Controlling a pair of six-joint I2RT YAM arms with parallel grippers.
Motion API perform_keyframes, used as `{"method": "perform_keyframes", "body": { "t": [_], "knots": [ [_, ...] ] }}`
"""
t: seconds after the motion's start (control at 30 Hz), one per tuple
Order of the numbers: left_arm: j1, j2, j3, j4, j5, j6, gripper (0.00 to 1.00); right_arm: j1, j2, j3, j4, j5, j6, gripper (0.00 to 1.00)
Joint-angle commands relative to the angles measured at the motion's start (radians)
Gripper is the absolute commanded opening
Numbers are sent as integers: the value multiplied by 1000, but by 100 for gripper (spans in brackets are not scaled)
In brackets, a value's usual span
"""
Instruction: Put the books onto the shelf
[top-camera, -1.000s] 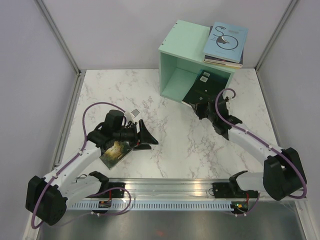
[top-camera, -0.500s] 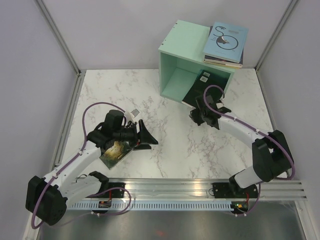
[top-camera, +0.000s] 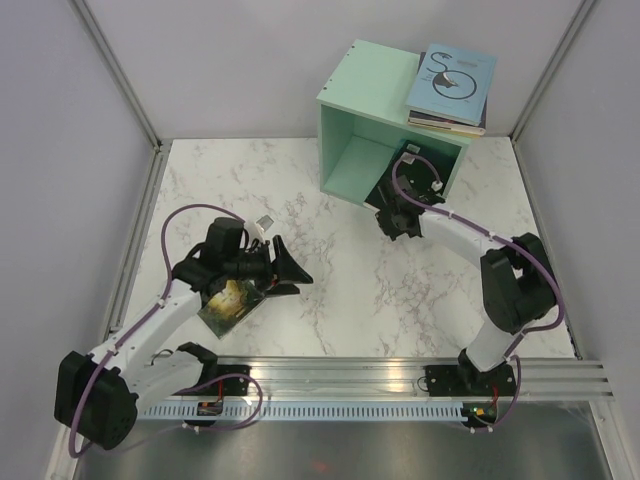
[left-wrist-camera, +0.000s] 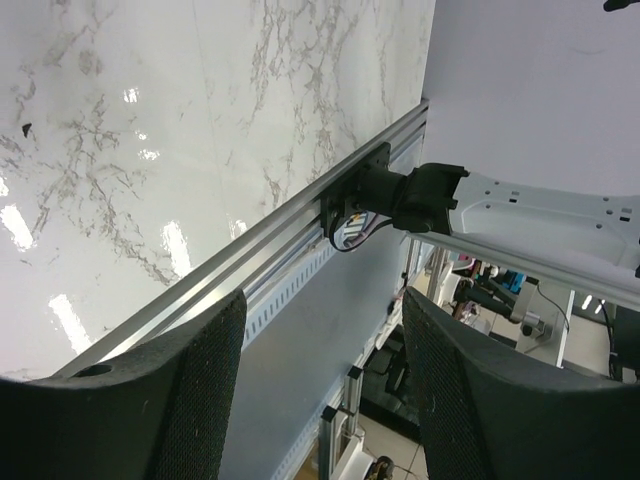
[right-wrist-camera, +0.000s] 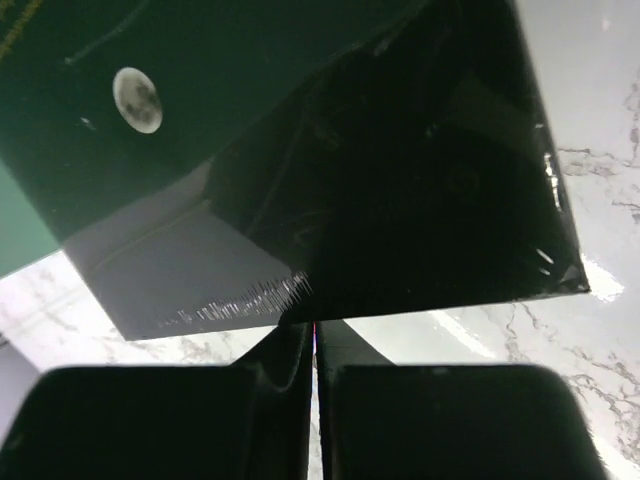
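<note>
Shelf: we see a mint-green wooden cube (top-camera: 352, 95) with one face open toward the bench (top-camera: 340, 290).
Inside the shelf: a black book (top-camera: 400, 178) lies on the floor. Its near end juts out over the marble.
Shelf top: a stack of books (top-camera: 450, 88), with a light-blue cover bearing a black swirl uppermost and darker ones beneath.
Bench: glossy white marble pattern with grey veins. A slotted aluminium rail (top-camera: 400, 372) runs along the near edge.
Loose book: a green-gold book (top-camera: 230, 305) lies flat on the bench under the left arm, well apart from the shelf.
Right fingers (top-camera: 390, 210): pressed together and empty, with the tips at the black book's near edge. We cannot tell whether they touch it.
Left fingers (top-camera: 295, 270): spread and holding nothing, well above the bench, to the right of the green-gold book.
Right wrist view only: the black cover is shiny and carries a small pale moon disc.
Left wrist view only: we see finely textured black pads, with the rail between them.
</note>
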Motion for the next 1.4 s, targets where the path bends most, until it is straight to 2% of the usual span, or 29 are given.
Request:
{"method": "perform_keyframes", "body": {
  "t": [0.0, 0.2, 0.5, 0.57, 0.67, 0.8, 1.2, 1.37],
  "knots": [
    [29, 14, 8, -3, 14, 45, 67, -4, 55, 81, -101, 79, 15, 0],
    [70, 32, 3, -6, 44, 68, 66, -56, 101, 162, -165, 128, 34, 0],
    [127, 63, -6, -9, 83, 97, 66, -94, 152, 228, -176, 145, 43, 0],
    [131, 69, -3, -11, 85, 98, 65, -97, 159, 242, -176, 150, 43, 4],
    [134, 73, -8, -11, 88, 102, 65, -97, 172, 258, -178, 173, 53, 17],
    [137, 73, -14, -11, 91, 102, 65, -100, 190, 271, -170, 211, 69, 21],
    [151, -6, -64, -8, 54, 79, 64, -105, 265, 429, -230, 384, -155, 21],
    [151, -35, -95, -8, 41, 68, 64, -111, 265, 431, -242, 356, -210, 19]
  ]
}}
